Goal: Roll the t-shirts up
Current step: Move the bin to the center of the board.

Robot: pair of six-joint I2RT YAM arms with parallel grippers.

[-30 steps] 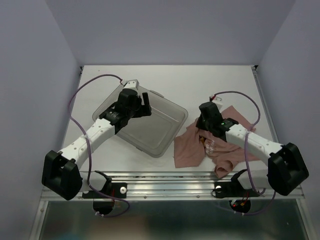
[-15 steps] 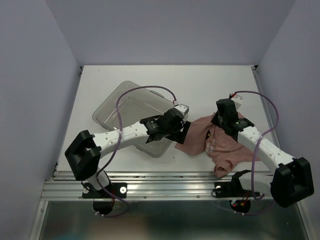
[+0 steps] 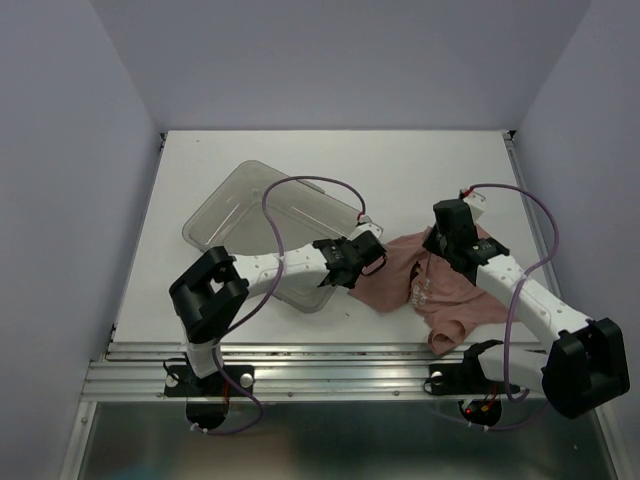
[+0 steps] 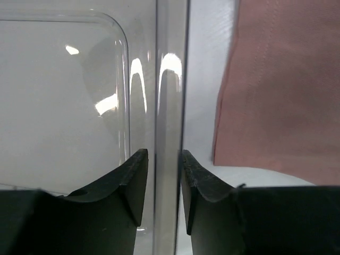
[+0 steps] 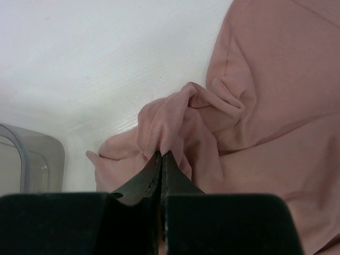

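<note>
The right claw [image 5: 161, 155] is pinched shut on a fold of the t-shirt [image 3: 395, 285], which lies crumpled near the bench's [image 3: 330, 160] near right corner. The left claw [image 4: 161, 155] straddles the bin's [image 3: 225, 210] wall; whether it grips, I can't tell.

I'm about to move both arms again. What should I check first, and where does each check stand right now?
1. Hold of the right fingers on the t-shirt: ok, shut on a raised fold.
2. Placement of the left fingers at the bin: ok, one on either side of its wall.
3. Left clamp on that wall: cannot tell, contact is unclear.
4. T-shirt flat enough to roll: not ok, it is crumpled.
5. T-shirt apart from the bin: ok, a strip of table shows between them in the left wrist view.
</note>
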